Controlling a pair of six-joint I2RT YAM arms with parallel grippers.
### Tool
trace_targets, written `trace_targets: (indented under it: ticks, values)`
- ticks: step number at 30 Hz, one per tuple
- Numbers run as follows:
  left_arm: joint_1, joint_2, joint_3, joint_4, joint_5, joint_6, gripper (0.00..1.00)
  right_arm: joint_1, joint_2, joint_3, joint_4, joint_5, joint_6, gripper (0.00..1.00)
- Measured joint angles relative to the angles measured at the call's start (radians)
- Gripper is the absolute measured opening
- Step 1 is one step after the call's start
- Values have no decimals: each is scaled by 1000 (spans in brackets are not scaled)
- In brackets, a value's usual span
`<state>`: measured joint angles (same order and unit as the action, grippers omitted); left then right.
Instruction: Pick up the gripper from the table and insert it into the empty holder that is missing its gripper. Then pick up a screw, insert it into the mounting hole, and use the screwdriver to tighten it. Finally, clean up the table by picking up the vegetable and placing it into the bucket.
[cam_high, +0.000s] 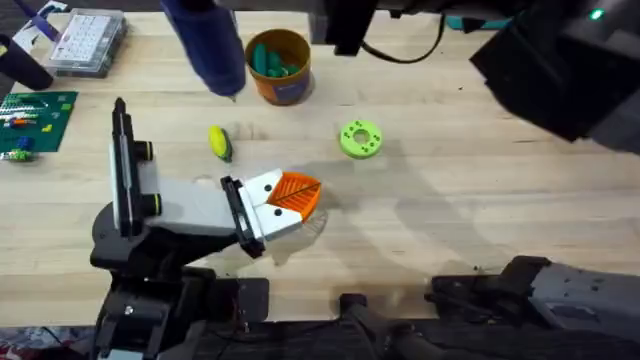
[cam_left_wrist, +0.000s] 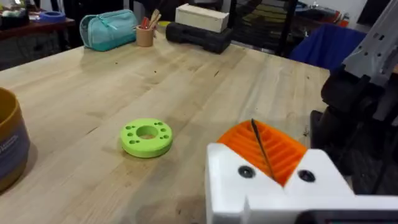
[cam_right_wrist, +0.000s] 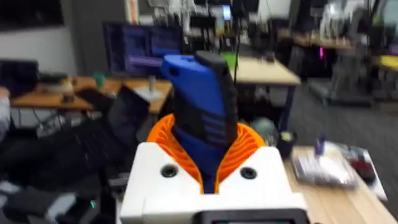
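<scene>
From overhead the blue screwdriver (cam_high: 208, 45) hangs beside the orange-brown bucket (cam_high: 279, 66), the yellow, green-ended vegetable (cam_high: 219, 142) on the surface (cam_high: 480, 150) near the clenched left claw (cam_high: 297, 193); the right claw (cam_right_wrist: 208, 163) clasps the screwdriver's ribbed blue body.

left gripper (cam_high: 300, 192) closed, right gripper (cam_right_wrist: 208, 163) clamped
</scene>
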<state>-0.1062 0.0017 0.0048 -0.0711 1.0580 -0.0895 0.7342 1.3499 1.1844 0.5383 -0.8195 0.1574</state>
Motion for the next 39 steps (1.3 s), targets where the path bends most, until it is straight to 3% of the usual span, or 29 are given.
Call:
trace_targets:
  ticks: [8,15,21,27,39]
  values:
    - [0,0,0,0,0,0,13,-96,0,46,-397,53,-275,70]
    - [0,0,0,0,0,0,13,-171,18,53,-639,320,-625,72]
    - [0,0,0,0,0,0,13,-221,141,61,-666,559,-868,71]
    - [0,0,0,0,0,0,13,-290,344,63,-619,729,-1071,70]
    - [0,0,0,0,0,0,13,-394,666,64,-439,853,-1342,72]
